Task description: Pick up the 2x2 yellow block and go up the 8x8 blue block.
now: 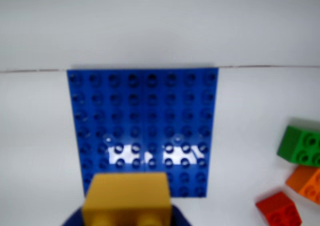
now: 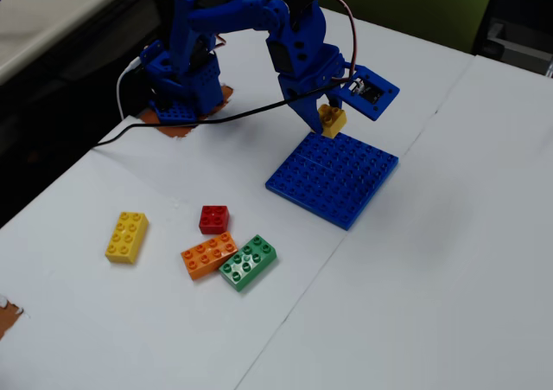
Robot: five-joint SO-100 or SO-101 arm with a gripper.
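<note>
Pincer (image 2: pixel 327 120) of the blue plastic robot arm (image 2: pixel 289 27) clenched on the small square yellow plastic four-stud brick (image 2: pixel 331 119), which is lifted clear of the table. Just below the pincer lies the large flat square blue studded baseplate (image 2: pixel 333 177) on the white table (image 2: pixel 449 260); in the wrist view the yellow brick (image 1: pixel 127 198) fills the lower edge, with the baseplate (image 1: pixel 144 121) stretching away beyond it. Well apart from the pincer, in the fixed view toward the lower left, lie a small red brick (image 2: pixel 213 219), an orange brick (image 2: pixel 208 254), a green brick (image 2: pixel 248 262) and a longer yellow eight-stud brick (image 2: pixel 127 236).
</note>
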